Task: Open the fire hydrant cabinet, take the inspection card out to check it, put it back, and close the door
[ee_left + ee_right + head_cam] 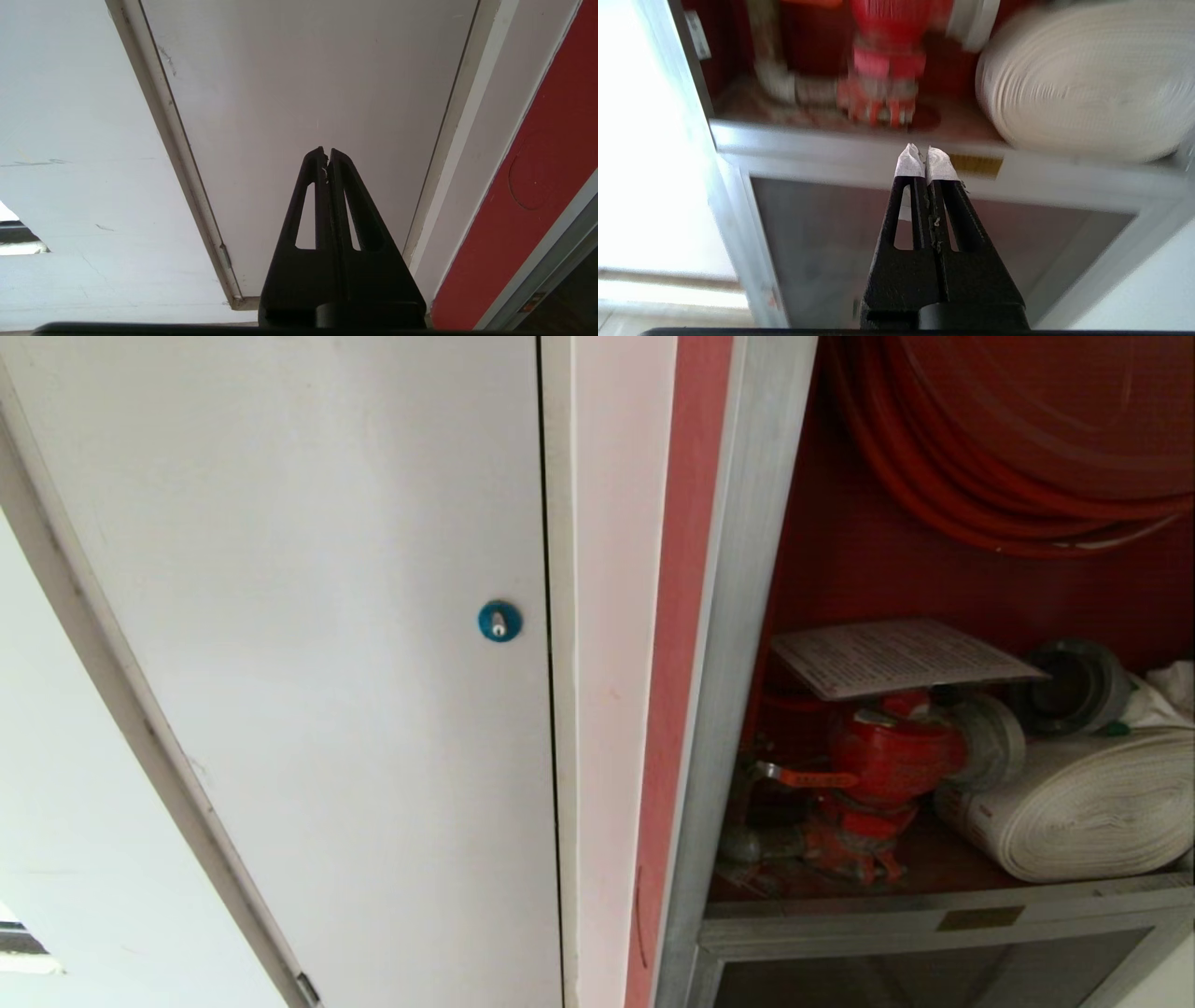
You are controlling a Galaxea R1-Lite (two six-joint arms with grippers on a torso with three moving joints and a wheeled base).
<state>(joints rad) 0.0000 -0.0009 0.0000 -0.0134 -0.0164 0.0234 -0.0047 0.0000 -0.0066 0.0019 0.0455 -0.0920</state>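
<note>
Head view: fire hydrant cabinet (747, 616) stands open, inspection card (896, 658) lying on top of red valve (887, 756), not yet taken.
L wrist: left gripper (325, 151) clenched, empty, facing white door (303, 93).
R wrist: right gripper (925, 151) clenched, empty, below cabinet sill; card pickup, return, door close left.

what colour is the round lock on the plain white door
Blue, with a small pale keyhole piece at its centre: round lock. It shows best in the head view.

Even daylight; glare whitens the wall beside the fire hydrant cabinet (924, 140) — its interior smeared by blur.
</note>
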